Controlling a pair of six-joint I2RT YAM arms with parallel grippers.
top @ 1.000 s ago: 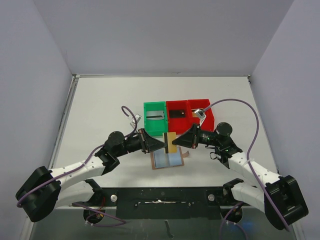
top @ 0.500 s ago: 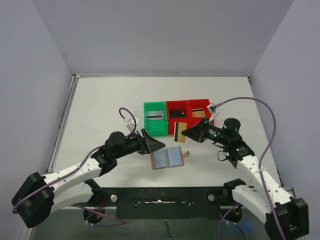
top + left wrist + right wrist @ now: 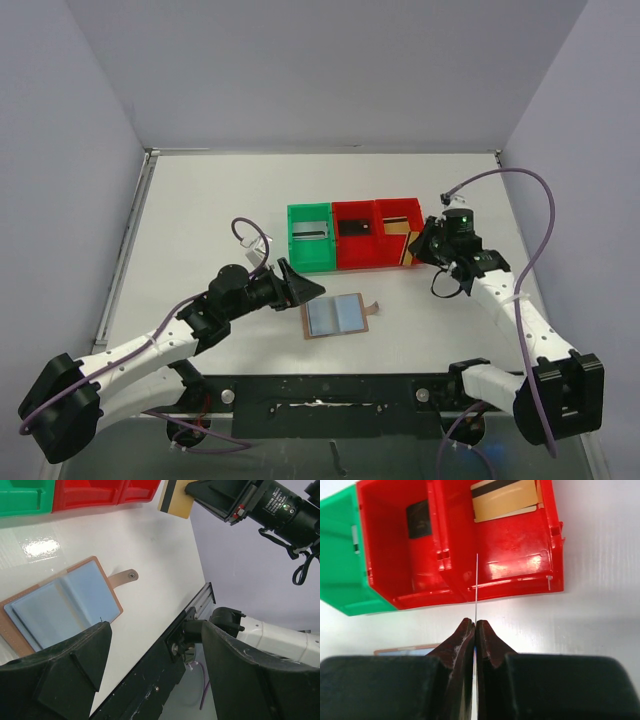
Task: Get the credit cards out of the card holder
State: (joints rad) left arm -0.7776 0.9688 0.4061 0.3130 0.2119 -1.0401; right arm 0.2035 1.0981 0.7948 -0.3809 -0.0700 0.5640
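Note:
The card holder [image 3: 337, 316] lies open and flat on the table, pale blue pockets up, its brown tab [image 3: 125, 576] pointing right; in the left wrist view the card holder [image 3: 60, 605] shows just beyond my fingers. My left gripper [image 3: 303, 284] hovers at its left edge, open and empty, and the left gripper [image 3: 155, 635] has wide-set jaws. My right gripper [image 3: 420, 244] is shut on a tan credit card [image 3: 175, 500] with a black stripe. That credit card [image 3: 476, 580] is seen edge-on, over the front wall of the right red bin [image 3: 520, 570].
Three bins stand in a row behind the holder: a green bin [image 3: 310, 250] with a pale card, a middle red bin [image 3: 353, 250] with a black card [image 3: 418, 519], and the right red bin [image 3: 385, 212] with a tan card [image 3: 505, 500]. The black base rail [image 3: 330, 390] runs along the near edge.
My left gripper opened, let go of the tan card and drew back left. My right gripper carried the card away from over the holder, right and back, to the right red bin.

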